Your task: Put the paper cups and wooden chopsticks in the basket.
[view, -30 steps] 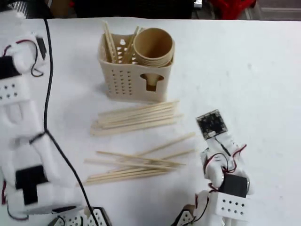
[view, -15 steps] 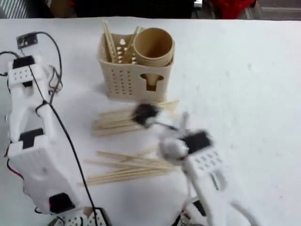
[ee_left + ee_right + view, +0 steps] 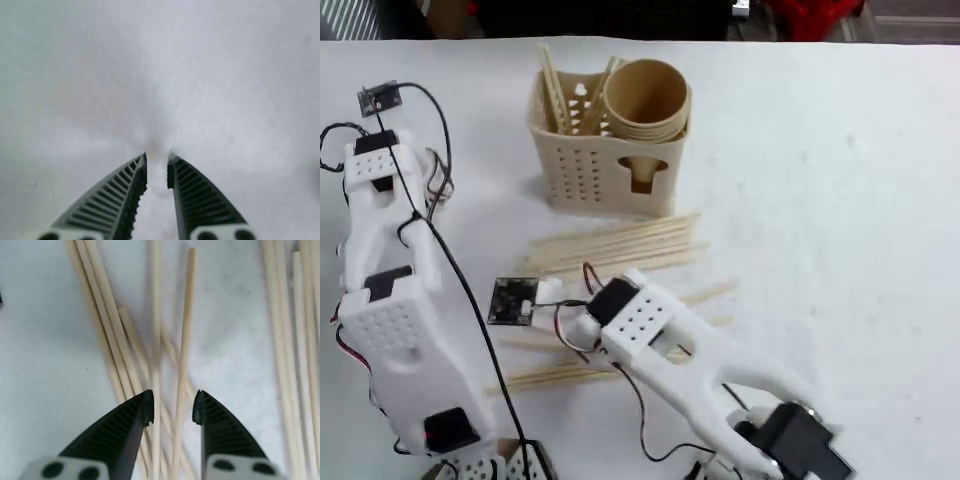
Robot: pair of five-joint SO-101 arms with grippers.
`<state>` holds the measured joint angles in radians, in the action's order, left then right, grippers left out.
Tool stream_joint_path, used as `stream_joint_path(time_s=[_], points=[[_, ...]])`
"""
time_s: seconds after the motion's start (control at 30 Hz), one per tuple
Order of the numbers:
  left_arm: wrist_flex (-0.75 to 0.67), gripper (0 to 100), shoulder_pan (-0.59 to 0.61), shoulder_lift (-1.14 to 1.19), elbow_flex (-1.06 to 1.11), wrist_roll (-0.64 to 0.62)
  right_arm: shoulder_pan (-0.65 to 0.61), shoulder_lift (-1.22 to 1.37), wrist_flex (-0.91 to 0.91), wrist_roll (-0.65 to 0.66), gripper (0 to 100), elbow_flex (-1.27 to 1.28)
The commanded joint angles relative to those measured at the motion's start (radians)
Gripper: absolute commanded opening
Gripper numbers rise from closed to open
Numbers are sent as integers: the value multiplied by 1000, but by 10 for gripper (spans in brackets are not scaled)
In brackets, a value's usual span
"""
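Note:
A cream perforated basket (image 3: 590, 175) stands at the back middle of the table. It holds stacked paper cups (image 3: 646, 98) and a few wooden chopsticks (image 3: 554, 88). More chopsticks lie in front of it as a tidy bundle (image 3: 610, 248) and a loose pile (image 3: 545, 375). My right arm (image 3: 640, 322) leans over that loose pile. My right gripper (image 3: 172, 407) is open just above it, and two chopsticks (image 3: 184, 340) run between its fingers. The left arm (image 3: 380, 220) stands at the left side. My left gripper (image 3: 157, 159) hangs barely open over bare table, holding nothing.
The white table (image 3: 840, 180) has free room to the right of the basket and chopsticks. A black cable (image 3: 455, 280) runs along the left arm. Dark and red objects sit beyond the table's far edge.
My right arm swung from the front right across to the left and now hovers over the loose chopstick pile. The left arm drew back and settled at the left side.

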<state>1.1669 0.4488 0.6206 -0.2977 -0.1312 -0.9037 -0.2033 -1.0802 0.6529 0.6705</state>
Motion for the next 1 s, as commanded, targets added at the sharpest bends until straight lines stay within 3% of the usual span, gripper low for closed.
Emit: stream_joint_path(time_s=[0.0, 0.8, 0.97], points=[[-18, 92, 2, -12, -20, -9, -8, 33, 74, 12, 145, -8], [-11, 91, 4, -18, -14, -9, 8, 213, 91, 21, 139, -12], [-11, 91, 5, -18, -14, -9, 85, 219, 88, 20, 60, -63]])
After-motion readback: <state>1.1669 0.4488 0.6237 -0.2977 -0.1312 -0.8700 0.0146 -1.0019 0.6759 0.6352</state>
